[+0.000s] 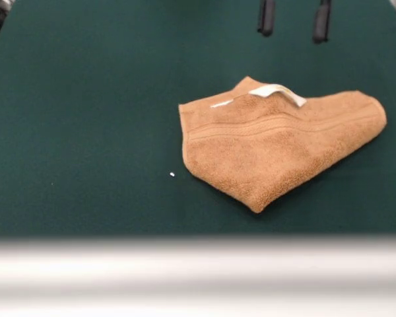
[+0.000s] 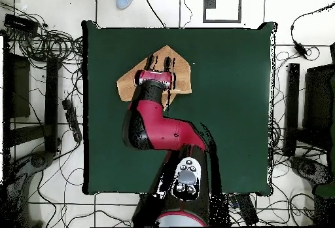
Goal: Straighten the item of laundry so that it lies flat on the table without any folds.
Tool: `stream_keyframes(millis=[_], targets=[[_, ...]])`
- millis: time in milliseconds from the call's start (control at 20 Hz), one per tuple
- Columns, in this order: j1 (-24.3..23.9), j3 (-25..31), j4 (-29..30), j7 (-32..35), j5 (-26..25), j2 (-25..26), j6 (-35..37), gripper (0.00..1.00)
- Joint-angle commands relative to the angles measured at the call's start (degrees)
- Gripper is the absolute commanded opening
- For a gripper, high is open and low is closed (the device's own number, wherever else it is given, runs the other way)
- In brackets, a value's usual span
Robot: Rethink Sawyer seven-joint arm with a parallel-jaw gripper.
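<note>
Nearest the camera, a pale blurred front edge of the table. Beyond it, right of centre, the towel, folded into a rough triangle, long axis left-right, tip pointing toward the camera. White label on the far edge, border bands running lengthwise. Above, gripper cut off at the top edge, fingers apart, holding nothing. From overhead, arm hiding part of the towel.
</note>
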Motion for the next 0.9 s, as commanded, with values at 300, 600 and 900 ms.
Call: stream_keyframes(millis=[300, 600, 900], targets=[[0.9, 1.8, -3.5, 3.0, -2.5, 1.5, 11.1, 1.0], [3.7, -1.3, -6.7, 2.0, 1.5, 5.0, 11.5, 1.0], [4.2, -1.9, -8.4, 4.0, 2.8, 5.6, 9.8, 1.0]])
